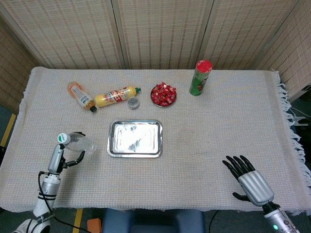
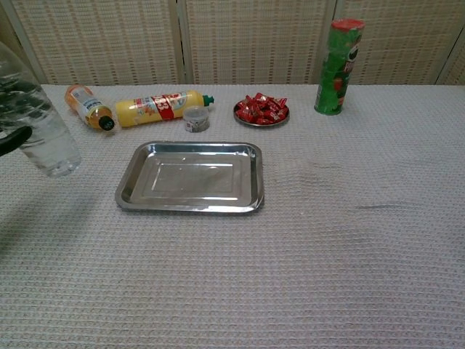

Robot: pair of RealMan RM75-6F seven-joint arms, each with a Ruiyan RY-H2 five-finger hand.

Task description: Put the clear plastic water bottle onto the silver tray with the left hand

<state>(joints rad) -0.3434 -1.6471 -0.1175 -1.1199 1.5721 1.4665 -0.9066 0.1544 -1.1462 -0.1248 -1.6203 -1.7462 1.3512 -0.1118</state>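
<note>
**Inspector A:** Clear plastic water bottle [image 1: 79,142]: we find it off the cloth, tilted, cap toward the table's left edge, carried to the left of the silver tray [image 1: 135,138] and apart from it. The left hand [image 1: 68,156] has its fingers wrapped round the bottle's body; in the chest view only a dark fingertip shows at the frame edge.

**Inspector B:** Agreed. We judge the step in hand to be the carry toward the tray; placement is not yet done. The tray lies bare.

**Inspector A:** The right hand [image 1: 249,180] hovers near the table's front right, fingers spread, holding nothing.

**Inspector B:** For the next move we advise travel rightward until the base is over the tray's flat middle, righting the bottle to upright, then lowering before release. We note a risk: a tilted base set on the raised rim could tip the bottle.
</note>
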